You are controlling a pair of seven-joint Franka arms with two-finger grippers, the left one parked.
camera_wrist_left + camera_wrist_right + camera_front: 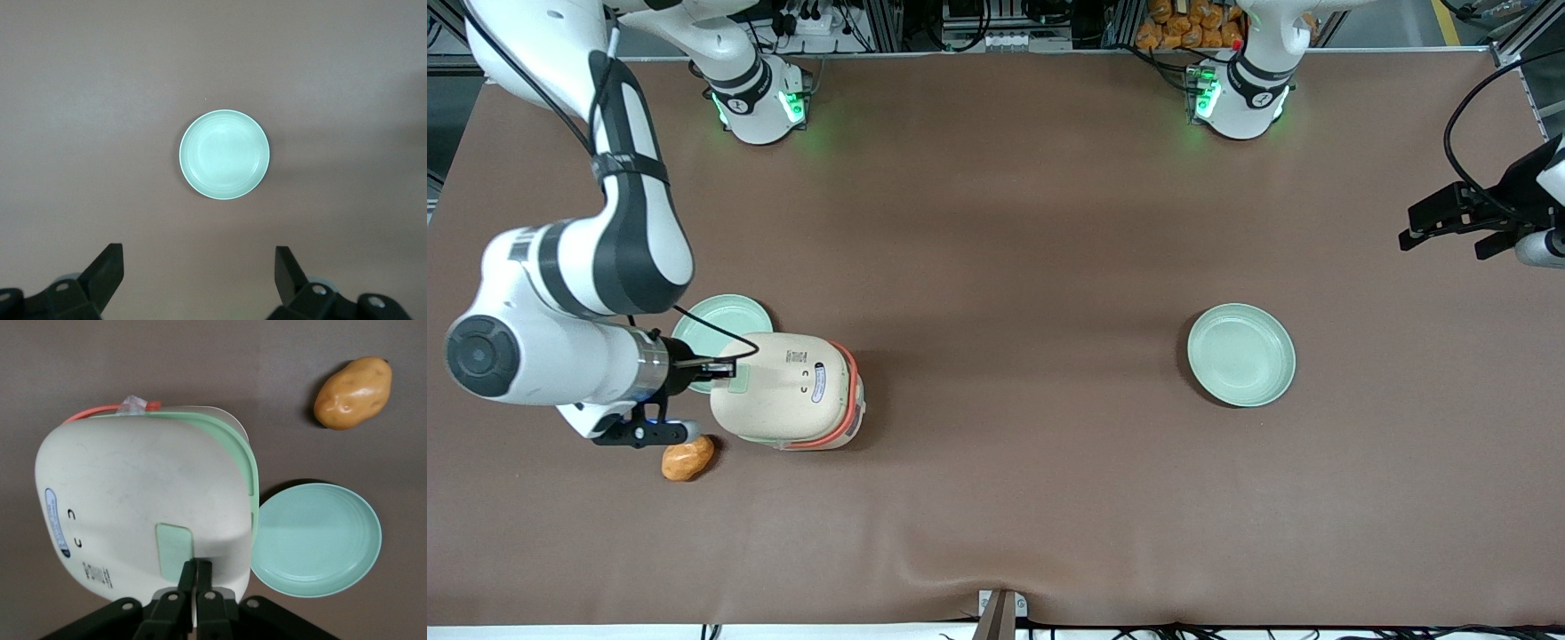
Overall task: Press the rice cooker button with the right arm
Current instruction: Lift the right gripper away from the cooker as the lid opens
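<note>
A: Front view?
B: Rice cooker [787,391] toward the working arm's end of the table, a green plate [725,322] touching it, potato [687,458] near. Right arm [560,293] reaches over; gripper [729,366] on the lid's green button [737,384].

A: Left wrist view?
B: Just the second plate [225,155] on the brown table [80,100].

A: Right wrist view?
B: Fingers [187,577] pinched together, narrow, tips at the button's [174,550] edge, holding nothing.
</note>
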